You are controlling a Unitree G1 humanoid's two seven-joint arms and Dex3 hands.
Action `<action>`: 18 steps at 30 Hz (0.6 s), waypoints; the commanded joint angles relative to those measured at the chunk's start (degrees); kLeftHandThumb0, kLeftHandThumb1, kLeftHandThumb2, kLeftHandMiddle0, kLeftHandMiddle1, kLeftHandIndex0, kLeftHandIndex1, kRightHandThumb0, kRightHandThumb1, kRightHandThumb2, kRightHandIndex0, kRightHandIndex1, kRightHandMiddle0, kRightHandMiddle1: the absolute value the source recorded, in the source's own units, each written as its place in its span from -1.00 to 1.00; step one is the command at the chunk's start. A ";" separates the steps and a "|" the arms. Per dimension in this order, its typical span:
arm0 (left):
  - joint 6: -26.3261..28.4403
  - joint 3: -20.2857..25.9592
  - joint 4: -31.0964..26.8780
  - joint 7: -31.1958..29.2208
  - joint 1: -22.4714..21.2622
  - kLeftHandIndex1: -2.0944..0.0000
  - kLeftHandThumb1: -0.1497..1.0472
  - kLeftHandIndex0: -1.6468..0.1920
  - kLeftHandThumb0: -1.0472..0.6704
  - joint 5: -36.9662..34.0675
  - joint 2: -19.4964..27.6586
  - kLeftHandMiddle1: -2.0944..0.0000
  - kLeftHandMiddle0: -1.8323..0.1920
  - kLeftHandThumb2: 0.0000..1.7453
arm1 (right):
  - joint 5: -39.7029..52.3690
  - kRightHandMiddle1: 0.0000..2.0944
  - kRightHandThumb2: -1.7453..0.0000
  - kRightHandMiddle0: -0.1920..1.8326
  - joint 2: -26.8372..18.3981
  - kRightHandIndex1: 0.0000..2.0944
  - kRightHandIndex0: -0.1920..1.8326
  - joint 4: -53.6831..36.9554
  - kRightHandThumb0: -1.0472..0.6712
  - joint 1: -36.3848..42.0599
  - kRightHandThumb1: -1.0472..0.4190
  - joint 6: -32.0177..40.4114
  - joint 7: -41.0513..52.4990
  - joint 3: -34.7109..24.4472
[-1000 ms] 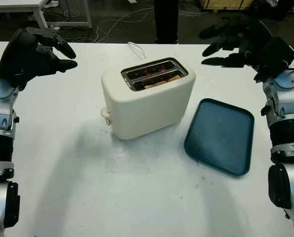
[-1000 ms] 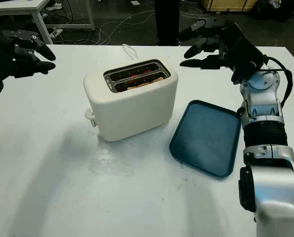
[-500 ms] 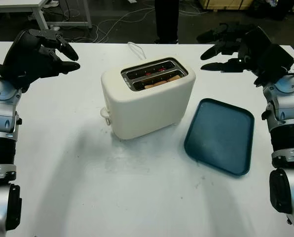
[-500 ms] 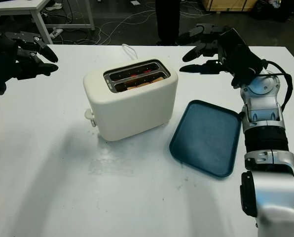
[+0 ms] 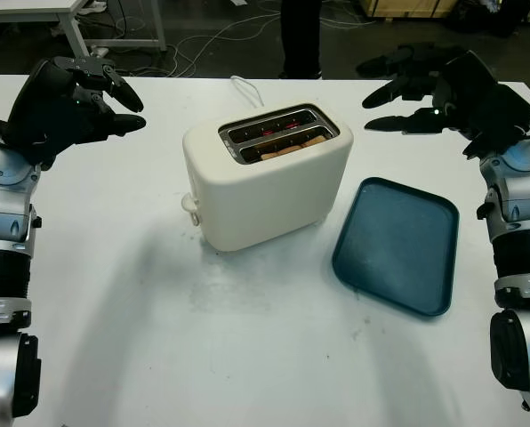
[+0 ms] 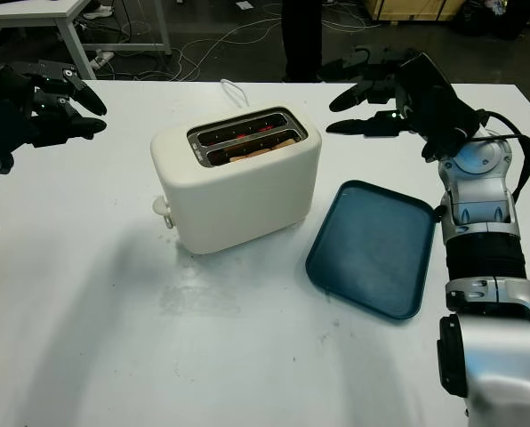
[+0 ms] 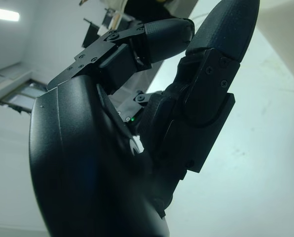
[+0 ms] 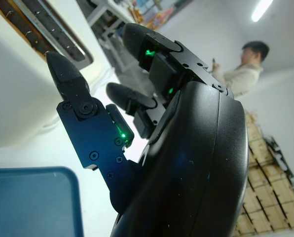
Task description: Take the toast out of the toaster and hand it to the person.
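A cream toaster [image 5: 267, 176] stands in the middle of the white table, with a slice of toast [image 5: 287, 149] sunk in its nearer slot. My left hand [image 5: 132, 108] hovers above the table to the left of the toaster, nearly closed and holding nothing. My right hand [image 5: 373, 96] hangs in the air to the right of the toaster, above the table's far edge, open. From the right wrist, the toaster's top [image 8: 18, 74] lies just past the fingers [image 8: 68, 79]. A person's dark legs [image 5: 299, 36] stand beyond the far edge of the table.
A dark blue tray [image 5: 398, 245] lies flat to the right of the toaster, below my right hand. The toaster's white cord [image 5: 244, 89] trails off the far edge. Cables and a table leg [image 5: 74, 31] sit on the floor behind.
My right hand has drifted slightly right and lower. My left hand has edged a little towards the toaster. The toaster, toast and tray have not moved.
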 commanded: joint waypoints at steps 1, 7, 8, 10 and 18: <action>0.49 0.38 -0.65 -0.29 1.05 0.10 0.61 -0.26 -1.00 -0.86 -0.11 0.07 -0.25 -1.00 | -0.21 -0.74 0.99 -0.09 -0.96 -0.39 -0.13 -1.84 -0.15 0.90 -0.49 1.46 -0.48 -0.12; -0.27 0.20 -0.68 -0.36 1.01 0.11 0.63 -0.26 -1.00 -0.24 0.27 0.07 -0.25 -0.99 | -1.32 -0.79 0.99 -0.09 -1.19 -0.44 -0.15 -6.72 -0.12 2.45 -0.50 6.39 -1.67 0.38; -0.08 0.18 -0.80 -0.42 0.97 0.11 0.63 -0.26 -1.00 -0.30 0.23 0.07 -0.25 -0.99 | -1.30 -0.80 0.99 -0.09 -1.19 -0.45 -0.15 -7.89 -0.11 2.72 -0.50 8.10 -1.78 0.42; 0.42 0.11 -1.19 -0.32 0.93 0.11 0.63 -0.27 -1.00 -0.31 0.02 0.07 -0.26 -1.00 | -1.18 -0.82 1.00 -0.10 -0.97 -0.47 -0.16 -9.43 -0.06 3.21 -0.51 10.02 -2.14 0.31; 0.69 -0.18 -2.11 -0.02 1.23 0.08 0.64 -0.25 -1.00 0.55 0.20 0.05 -0.24 -1.00 | -0.42 -0.85 1.00 -0.08 -0.35 -0.51 -0.14 -9.97 -0.15 3.60 -0.52 11.15 -1.86 0.44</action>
